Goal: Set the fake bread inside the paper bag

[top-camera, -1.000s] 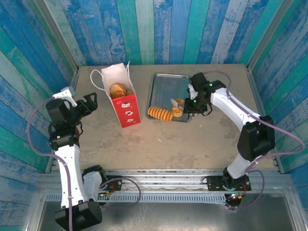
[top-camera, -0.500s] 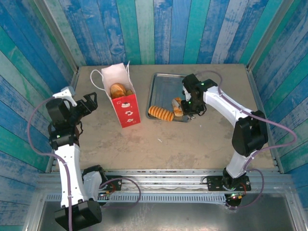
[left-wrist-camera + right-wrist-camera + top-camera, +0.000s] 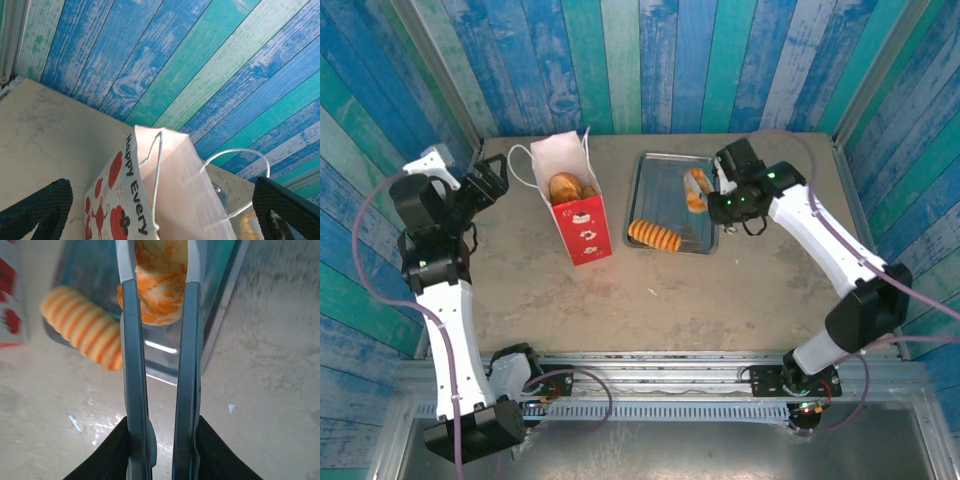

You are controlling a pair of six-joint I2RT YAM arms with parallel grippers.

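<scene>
Paper bag [image 3: 576, 208], white with a red lower panel, stands upright at 10 o'clock from table centre, mouth open. Two golden pastries [image 3: 566, 187] sit inside it; possibly a third behind them, too shadowed to confirm. Grey metal tray [image 3: 660, 178] lies at 12 o'clock, near the bag but apart from it. One ridged loaf [image 3: 653, 236] rests at the tray's 7 o'clock corner. Right gripper [image 3: 704, 190] hangs over the tray's 2 o'clock edge, fingers pinching an orange-brown pastry [image 3: 159, 280]. Left gripper [image 3: 485, 187] is at the bag's 9 o'clock, spread wide, holding nothing, clear of the bag. The wrist view frames the cord handles [image 3: 235, 155] between its dark fingers [image 3: 37, 210]. Table [image 3: 740, 290] is matte beige. Blue and teal plank walls [image 3: 650, 60] stand on three sides.
</scene>
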